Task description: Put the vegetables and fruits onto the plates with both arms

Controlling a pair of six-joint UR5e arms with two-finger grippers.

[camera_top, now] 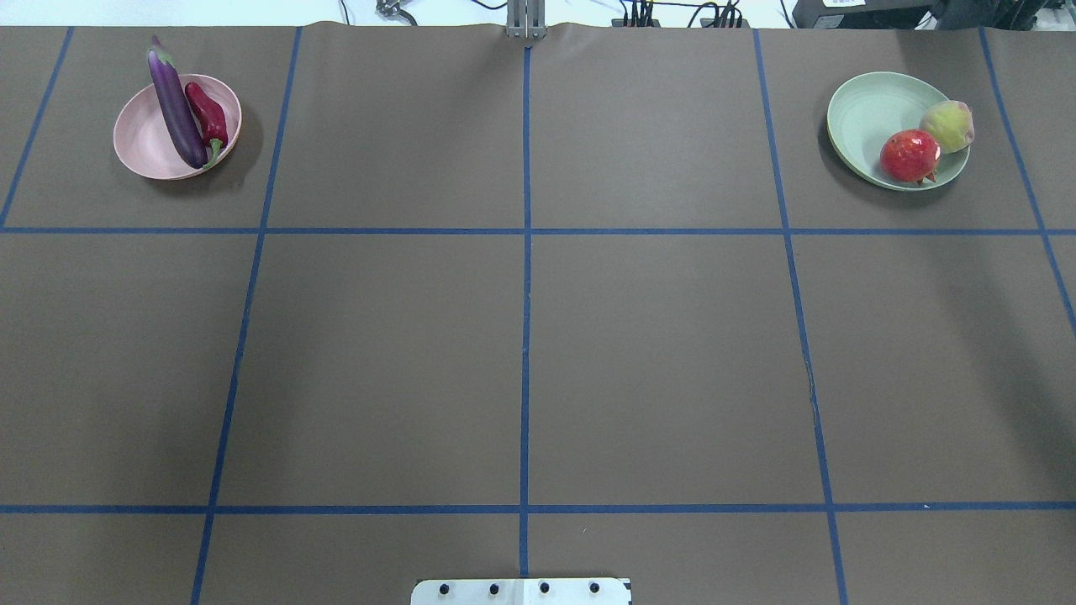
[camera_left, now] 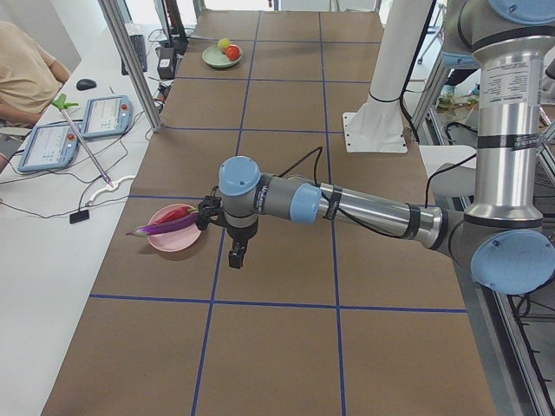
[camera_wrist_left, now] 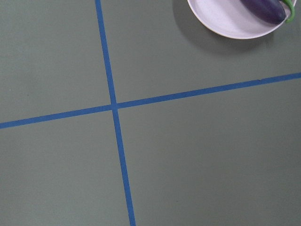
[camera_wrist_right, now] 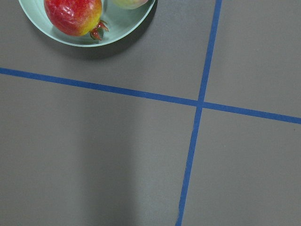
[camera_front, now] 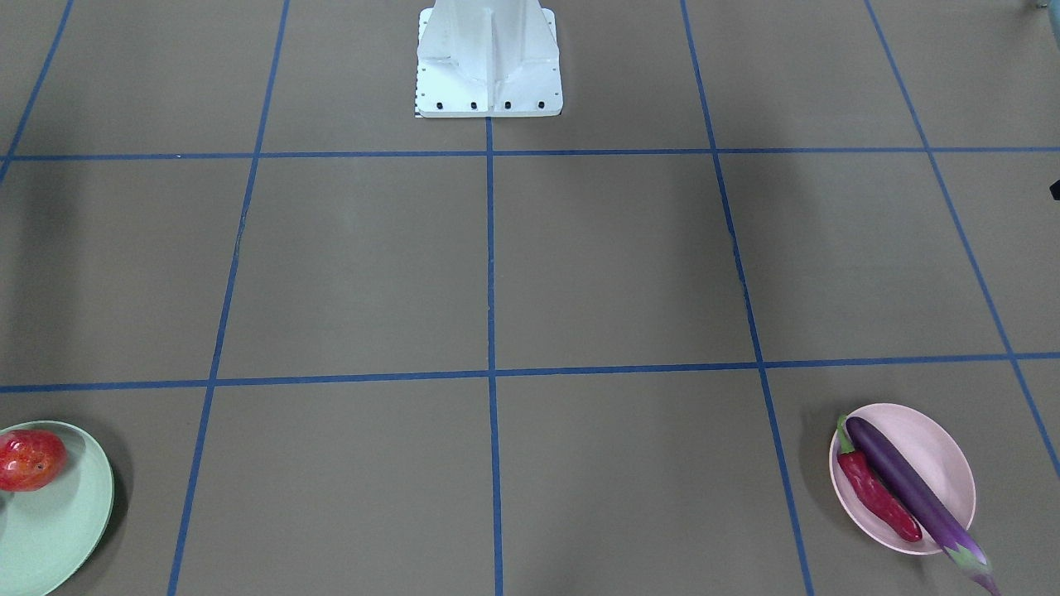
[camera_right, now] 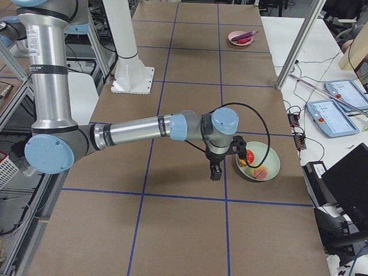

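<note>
The purple eggplant (camera_top: 176,105) and the dark red chili (camera_top: 208,116) lie on the pink plate (camera_top: 143,143) at the far left. The eggplant's stem end sticks out past the rim (camera_front: 969,559). The round red fruit (camera_top: 909,155) and the peach (camera_top: 947,126) lie on the mint green plate (camera_top: 866,109) at the far right. My left gripper (camera_left: 236,254) hangs above the table beside the pink plate (camera_left: 173,241). My right gripper (camera_right: 215,171) hangs beside the green plate (camera_right: 270,158). Both show only in the side views, so I cannot tell whether they are open or shut.
The white base block (camera_front: 489,58) stands at the robot's side of the brown, blue-taped table. Aluminium frame posts (camera_left: 130,65), control tablets (camera_left: 104,115) and cables sit on the white bench along the far edge. An operator (camera_left: 22,65) sits there.
</note>
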